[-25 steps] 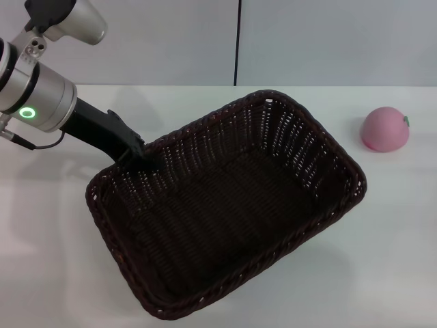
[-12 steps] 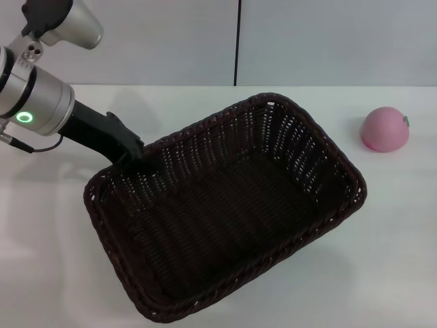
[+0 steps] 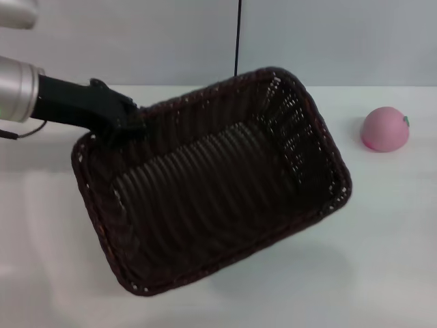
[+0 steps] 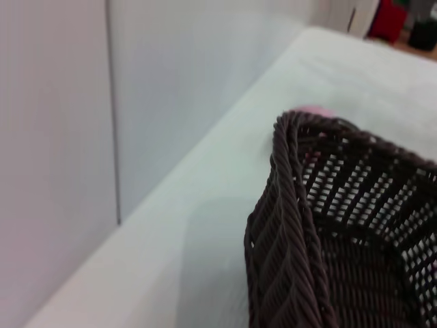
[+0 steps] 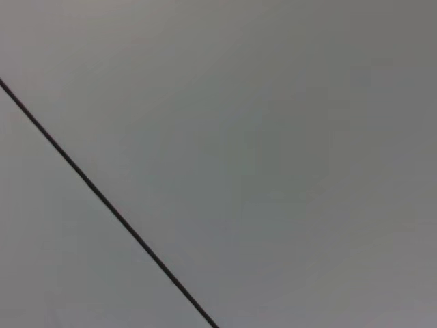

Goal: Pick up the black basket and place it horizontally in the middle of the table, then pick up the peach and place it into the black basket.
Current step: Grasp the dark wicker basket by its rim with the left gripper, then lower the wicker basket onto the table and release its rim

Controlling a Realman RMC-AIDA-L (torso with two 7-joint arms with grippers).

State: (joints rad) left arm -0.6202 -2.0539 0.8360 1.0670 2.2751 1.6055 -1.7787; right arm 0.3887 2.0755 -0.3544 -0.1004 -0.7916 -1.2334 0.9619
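The black basket [image 3: 212, 191] is a large dark woven basket, lifted off the white table [image 3: 389, 239] and tilted, casting a shadow below. My left gripper [image 3: 126, 123] is shut on the basket's rim at its far left corner. The basket's braided rim and see-through wall also show in the left wrist view [image 4: 307, 225]. The pink peach [image 3: 385, 128] sits on the table at the right, apart from the basket; a sliver of it shows past the rim in the left wrist view [image 4: 311, 111]. My right gripper is out of view.
A grey wall with a dark vertical seam [image 3: 238, 37] stands behind the table's far edge. The right wrist view shows only plain grey wall with a dark line [image 5: 102, 198].
My left arm has raised the basket off the table and swung it up and to the left. The peach has not moved.
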